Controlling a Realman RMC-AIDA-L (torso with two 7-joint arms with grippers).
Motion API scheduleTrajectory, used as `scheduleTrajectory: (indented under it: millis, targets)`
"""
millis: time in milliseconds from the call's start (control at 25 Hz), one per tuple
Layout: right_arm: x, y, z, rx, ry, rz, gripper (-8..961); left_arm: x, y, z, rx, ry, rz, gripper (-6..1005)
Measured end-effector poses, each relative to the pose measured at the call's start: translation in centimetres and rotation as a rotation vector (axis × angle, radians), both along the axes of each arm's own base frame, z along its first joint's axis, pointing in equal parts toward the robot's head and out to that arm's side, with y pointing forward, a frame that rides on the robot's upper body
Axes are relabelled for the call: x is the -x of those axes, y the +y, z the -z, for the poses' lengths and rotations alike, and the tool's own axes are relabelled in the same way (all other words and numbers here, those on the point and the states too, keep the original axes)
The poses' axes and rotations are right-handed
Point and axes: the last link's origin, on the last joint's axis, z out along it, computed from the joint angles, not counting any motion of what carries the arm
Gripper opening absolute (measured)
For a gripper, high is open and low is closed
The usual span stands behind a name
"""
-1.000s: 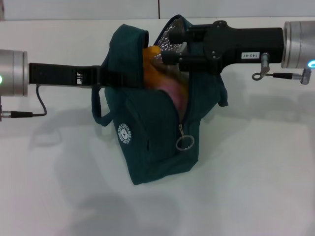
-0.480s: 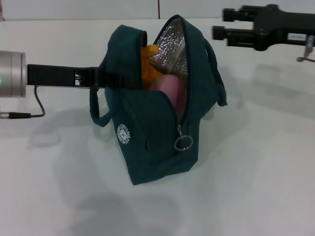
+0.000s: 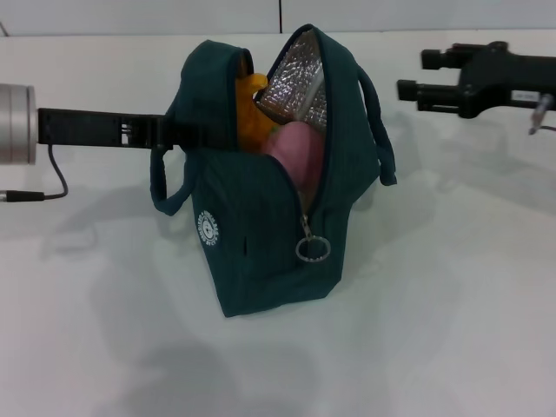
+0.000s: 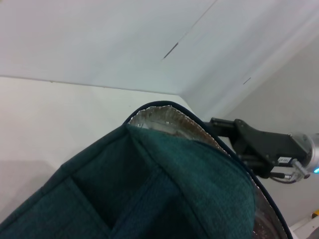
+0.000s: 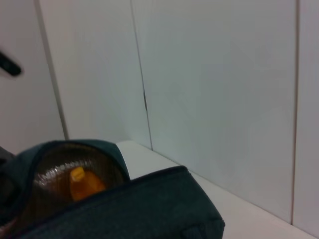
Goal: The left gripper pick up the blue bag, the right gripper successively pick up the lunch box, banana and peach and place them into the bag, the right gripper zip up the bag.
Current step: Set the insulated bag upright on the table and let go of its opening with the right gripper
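The blue bag [image 3: 261, 234] stands open in the middle of the white table, its zip ring pull [image 3: 313, 249] hanging on the front. My left gripper [image 3: 178, 135] reaches in from the left and is shut on the bag's left rim. Inside the mouth lie the orange banana [image 3: 252, 104] and the pink peach [image 3: 295, 156], under the silver foil lining [image 3: 300, 82]. The lunch box is hidden. My right gripper [image 3: 412, 74] hovers open and empty to the right of the bag, behind it. From the right wrist, the bag [image 5: 124, 209] and banana [image 5: 79, 181] show.
White tabletop [image 3: 452, 304] surrounds the bag on all sides. A pale wall [image 3: 174, 16] runs along the table's far edge. In the left wrist view the bag fabric [image 4: 174, 199] fills the foreground, with the right arm [image 4: 264, 144] beyond it.
My right gripper has pulled out of the bag's mouth and moved off to the right. The peach now lies in the bag. The bag and left gripper have shifted slightly left.
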Motion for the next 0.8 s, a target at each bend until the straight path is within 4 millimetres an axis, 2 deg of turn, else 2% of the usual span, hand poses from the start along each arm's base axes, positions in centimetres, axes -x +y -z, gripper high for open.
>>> scheduleTrajectory:
  millis: [280, 800]
  targets:
    - [1.4, 1.3, 1.9, -0.027, -0.057, -0.008, 635, -0.1, 0.3, -0.1, -0.013, 0.008, 0.013, 31]
    - [2.6, 3.0, 3.7, -0.016, -0.082, 0.028, 589, -0.6, 0.5, 0.2, -0.016, 0.003, 0.024, 31]
